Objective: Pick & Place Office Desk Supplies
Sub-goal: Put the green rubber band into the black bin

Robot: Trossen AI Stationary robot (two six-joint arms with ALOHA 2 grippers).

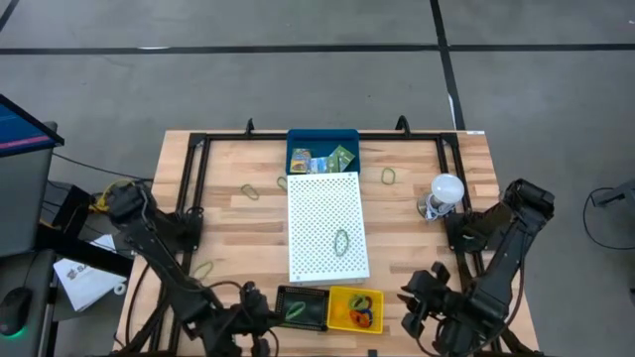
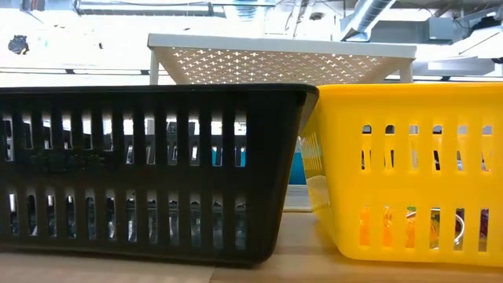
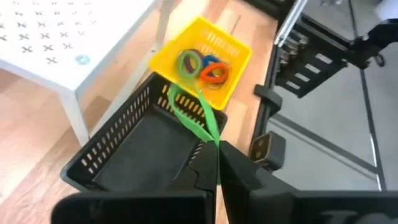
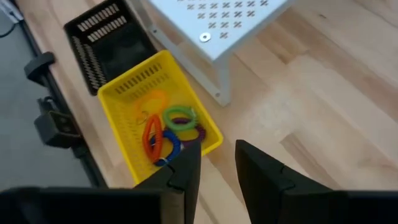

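Left gripper (image 3: 217, 163): clamped on a green band (image 3: 189, 115), above the black basket (image 3: 134, 146) at the desk's front edge.
Right gripper (image 4: 216, 163): parted, empty, beside the yellow basket (image 4: 121, 93).

Wooden table (image 1: 238, 228) w/ black metal frame (image 1: 193, 178) running along its left, right & far edges. White perforated board (image 1: 325, 226) sits mid-table on legs, running from the far-edge tray toward the near edge. Blue tray (image 1: 322, 139) at far edge centre, touching the board's far end. White round bulb-like obj (image 1: 445, 189) near right edge, just beside the frame rail. Black slotted basket (image 1: 301, 307) & yellow slotted basket (image 1: 355, 309) side by side at near edge, touching, just past the board's near end; black one left of yellow. Off table, left: papers (image 1: 84, 278) on grey floor.
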